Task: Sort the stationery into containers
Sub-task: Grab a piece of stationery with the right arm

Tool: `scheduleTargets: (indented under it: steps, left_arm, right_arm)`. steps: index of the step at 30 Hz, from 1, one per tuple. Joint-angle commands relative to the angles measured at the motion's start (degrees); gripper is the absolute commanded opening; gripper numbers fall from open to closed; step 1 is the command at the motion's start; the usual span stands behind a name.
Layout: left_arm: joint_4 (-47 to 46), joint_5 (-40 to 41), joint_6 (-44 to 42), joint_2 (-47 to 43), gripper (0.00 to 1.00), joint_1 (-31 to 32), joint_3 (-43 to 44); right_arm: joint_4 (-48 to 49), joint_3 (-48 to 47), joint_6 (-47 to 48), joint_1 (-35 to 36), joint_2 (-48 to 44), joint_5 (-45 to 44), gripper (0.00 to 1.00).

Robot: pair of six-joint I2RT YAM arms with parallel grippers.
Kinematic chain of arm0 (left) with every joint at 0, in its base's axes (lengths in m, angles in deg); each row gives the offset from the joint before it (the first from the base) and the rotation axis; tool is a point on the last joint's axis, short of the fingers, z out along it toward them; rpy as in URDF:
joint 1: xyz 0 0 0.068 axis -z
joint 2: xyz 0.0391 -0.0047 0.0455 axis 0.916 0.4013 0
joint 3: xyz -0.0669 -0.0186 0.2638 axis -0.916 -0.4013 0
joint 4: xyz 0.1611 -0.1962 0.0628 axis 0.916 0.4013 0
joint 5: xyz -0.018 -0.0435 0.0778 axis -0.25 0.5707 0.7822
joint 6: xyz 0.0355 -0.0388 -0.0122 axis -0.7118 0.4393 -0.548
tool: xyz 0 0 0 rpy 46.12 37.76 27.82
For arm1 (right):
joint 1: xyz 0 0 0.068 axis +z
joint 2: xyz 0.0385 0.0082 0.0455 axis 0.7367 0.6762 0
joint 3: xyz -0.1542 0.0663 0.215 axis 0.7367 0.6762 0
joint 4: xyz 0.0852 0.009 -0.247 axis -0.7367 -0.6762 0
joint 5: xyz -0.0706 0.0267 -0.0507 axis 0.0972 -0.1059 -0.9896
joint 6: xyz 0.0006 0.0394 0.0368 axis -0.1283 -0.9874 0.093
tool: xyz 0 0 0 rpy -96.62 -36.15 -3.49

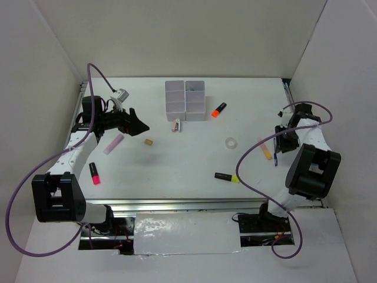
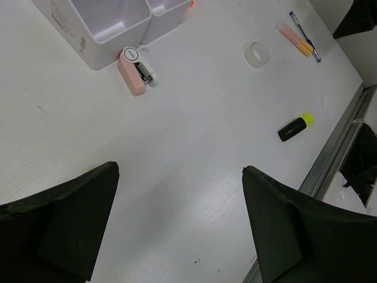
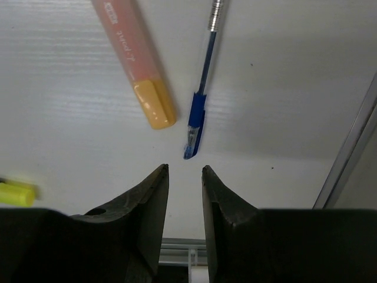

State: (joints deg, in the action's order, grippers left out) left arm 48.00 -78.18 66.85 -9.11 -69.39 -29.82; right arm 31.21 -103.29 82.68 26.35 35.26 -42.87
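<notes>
The blue pen [image 3: 204, 76], upper centre, is judged light, stiff, slippery — best pinched mid-barrel; the right gripper [image 3: 184, 171] is held barely parted, empty; the left gripper [image 2: 179, 171] is spread wide.

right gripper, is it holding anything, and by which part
Nothing. The right gripper has an empty gap between its close-set jaws, just short of the blue pen.

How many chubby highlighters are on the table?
3: orange-and-black highlighter right of the white plastic bins, yellow-and-black highlighter near the front edge, pink-and-black highlighter beside the left arm. None obviously hidden.
</notes>
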Motion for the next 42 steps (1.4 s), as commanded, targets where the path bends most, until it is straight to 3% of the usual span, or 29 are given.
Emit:
scheduleTargets:
  steps: [1,11,25,28,36,39,42]
  left_arm:
    - [-2.11,-0.67,-1.49,-0.1,0.98,0.32,0.37]
    - [-2.64,-0.84,-0.87,1.48,0.98,0.32,0.89]
    - [-2.64,-0.49,-0.7,3.33,0.98,0.32,1.68]
    - [-2.73,-0.32,-0.52,3.68,0.98,0.32,1.86]
    - [-2.11,0.74,-0.7,3.86,0.98,0.32,2.56]
    - [-0.71,0.65,-1.4,3.33,0.97,0.32,3.53]
    - [0.0,0.3,-2.37,1.22,0.96,0.32,4.41]
  right_arm:
    - [4.21,-3.78,-1.34,-1.13,3.62,-0.72,0.37]
    - [6.23,-9.85,-2.4,0.01,13.64,-1.69,0.41]
    - [6.41,-15.2,-2.13,0.8,22.34,-0.9,0.39]
    - [5.45,-16.79,-2.05,0.8,24.19,-0.29,0.36]
    - [2.72,-19.26,-1.78,0.98,26.31,1.83,0.11]
    - [1.58,-19.52,-1.52,1.15,23.85,2.79,0.0]
    - [-2.1,-22.75,-1.78,1.85,18.41,6.82,0.0]
